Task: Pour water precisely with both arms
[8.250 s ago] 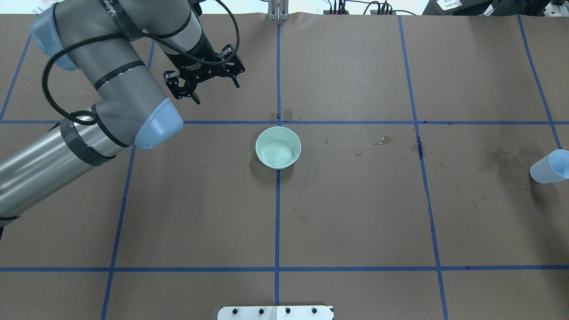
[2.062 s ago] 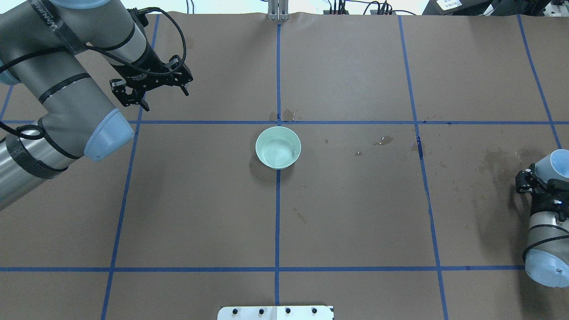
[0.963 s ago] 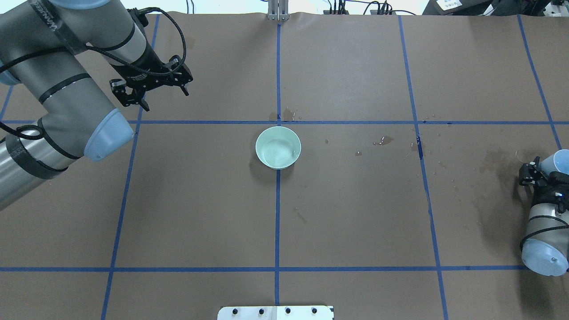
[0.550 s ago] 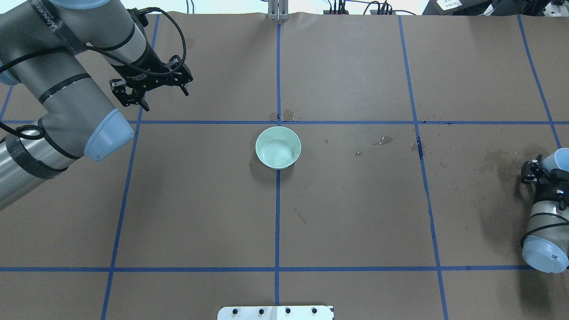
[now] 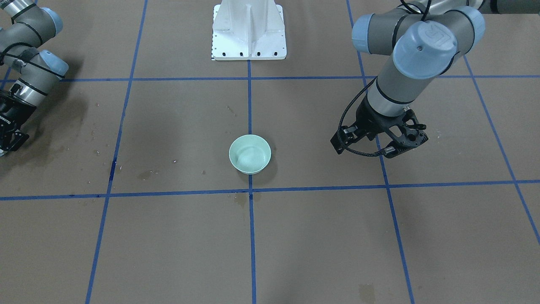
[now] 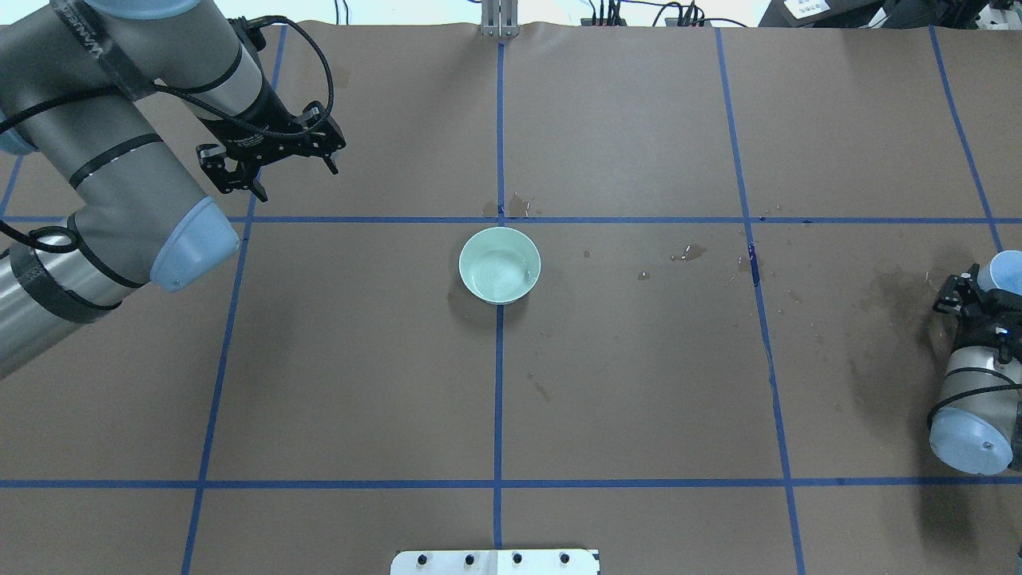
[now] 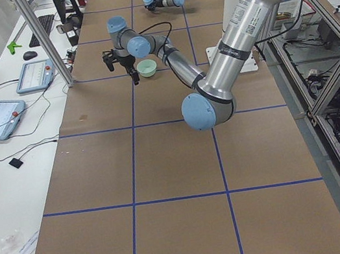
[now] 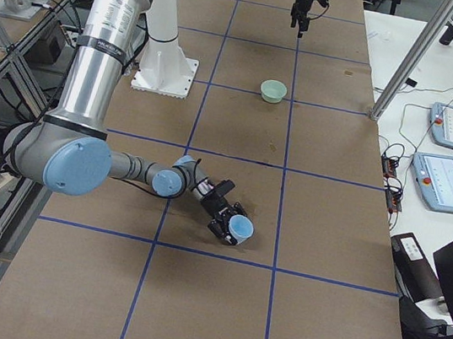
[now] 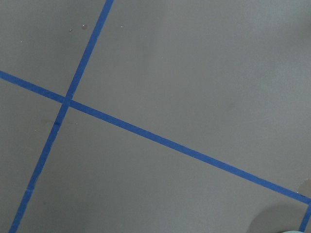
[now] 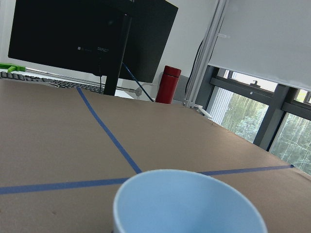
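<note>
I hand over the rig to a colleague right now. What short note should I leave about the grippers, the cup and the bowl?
Left gripper: open, empty, hovering over the table, off to the side of the green bowl.
Right gripper: shut on the blue cup, near the table's right end.
Bowl: at the table centre, on a tape line; faint glints inside may be water.
Done: cup grasped.
Left: carry the cup to the bowl and pour. How full the cup is cannot be told.

A mint-green bowl (image 6: 500, 265) sits on a blue tape line (image 6: 498, 383) of the worktop (image 6: 639, 383). In the front-facing view a white pedestal (image 5: 249, 29) stands at its twelve o'clock.
</note>
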`<move>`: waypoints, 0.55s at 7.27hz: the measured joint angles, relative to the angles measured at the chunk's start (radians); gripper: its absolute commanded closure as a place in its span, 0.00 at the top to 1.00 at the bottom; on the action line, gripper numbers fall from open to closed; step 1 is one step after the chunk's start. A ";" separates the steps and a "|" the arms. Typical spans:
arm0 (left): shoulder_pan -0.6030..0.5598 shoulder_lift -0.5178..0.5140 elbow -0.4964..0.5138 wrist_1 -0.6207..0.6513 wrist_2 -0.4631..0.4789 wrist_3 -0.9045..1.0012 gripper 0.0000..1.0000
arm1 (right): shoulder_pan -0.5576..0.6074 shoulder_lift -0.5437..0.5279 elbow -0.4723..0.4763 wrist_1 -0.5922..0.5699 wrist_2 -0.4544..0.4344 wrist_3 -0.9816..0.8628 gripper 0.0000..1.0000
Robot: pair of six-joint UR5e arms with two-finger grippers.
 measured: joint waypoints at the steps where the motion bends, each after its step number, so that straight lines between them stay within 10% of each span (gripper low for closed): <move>1: 0.000 0.002 -0.001 -0.001 0.000 0.000 1.00 | 0.031 0.002 0.040 0.046 0.002 -0.092 0.00; 4: 0.000 0.005 0.001 -0.001 -0.002 0.001 1.00 | 0.118 0.014 0.094 0.418 0.062 -0.504 0.00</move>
